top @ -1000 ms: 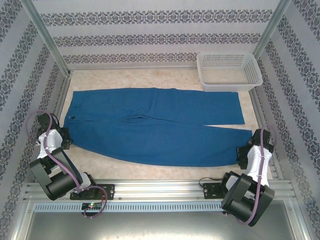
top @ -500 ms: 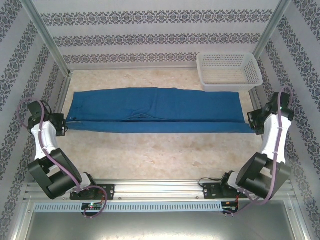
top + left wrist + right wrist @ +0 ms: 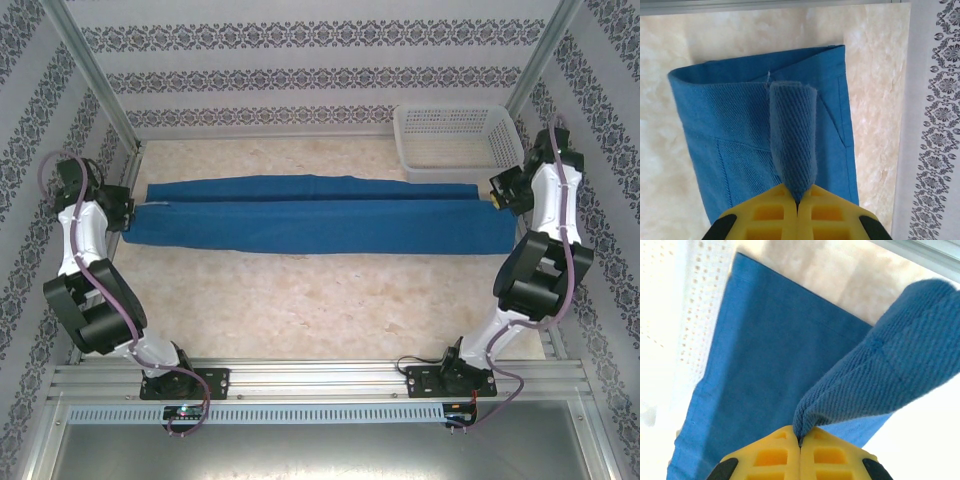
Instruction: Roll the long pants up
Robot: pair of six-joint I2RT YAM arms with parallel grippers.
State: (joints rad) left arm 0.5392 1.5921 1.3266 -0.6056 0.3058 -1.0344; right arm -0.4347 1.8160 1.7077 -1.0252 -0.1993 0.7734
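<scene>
The long pants (image 3: 320, 215) — plain royal blue, folded lengthwise into a narrow band — stretch along the table's (image 3: 320, 310) far half. The left gripper (image 3: 797, 202) and right gripper (image 3: 800, 440) each pinch an end.

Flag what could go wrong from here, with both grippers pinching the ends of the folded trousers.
1. The left gripper and right gripper each clamp just a small tuck of the blue trousers; it may slip out.
2. The right end lies beside the white mesh basket, where cloth could snag.
</scene>
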